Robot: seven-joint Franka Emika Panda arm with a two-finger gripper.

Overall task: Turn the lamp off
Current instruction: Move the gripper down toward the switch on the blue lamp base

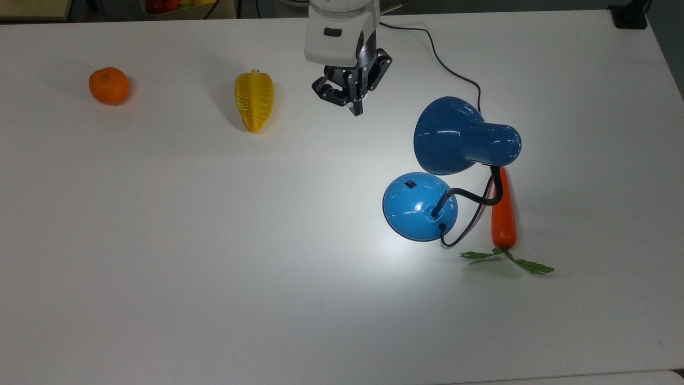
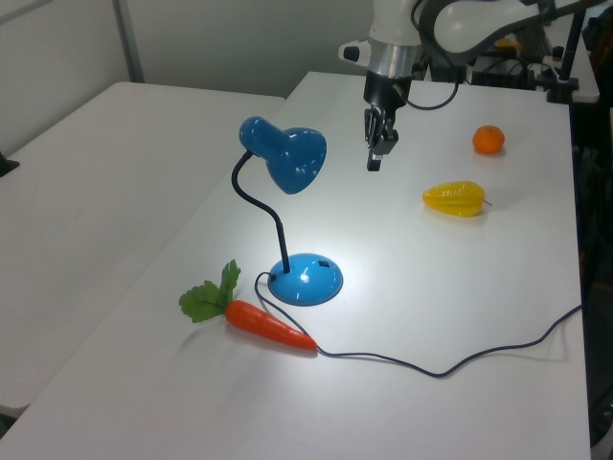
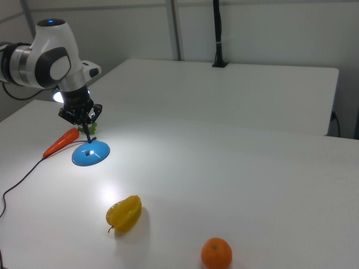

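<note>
The lamp stands on the white table (image 1: 187, 240) with its glossy blue shade (image 1: 454, 136) tipped over its round blue base (image 1: 419, 206), and it throws a bright pool of light on the table. A small black switch (image 1: 410, 184) sits on the base's far side. My gripper (image 1: 355, 109) hangs shut and holding nothing, above the table up and to the left of the shade in the top view. In the left view my gripper (image 2: 373, 163) is to the right of the shade (image 2: 292, 158), well above the base (image 2: 306, 280). In the right view my gripper (image 3: 92, 137) hangs above the base (image 3: 91, 154).
A carrot (image 1: 503, 214) with green leaves lies right beside the base, partly under the bendy neck. A yellow starfruit (image 1: 254, 100) and an orange (image 1: 109, 85) lie toward the top view's left. The black cord (image 1: 449, 67) runs from the lamp to the table's far edge.
</note>
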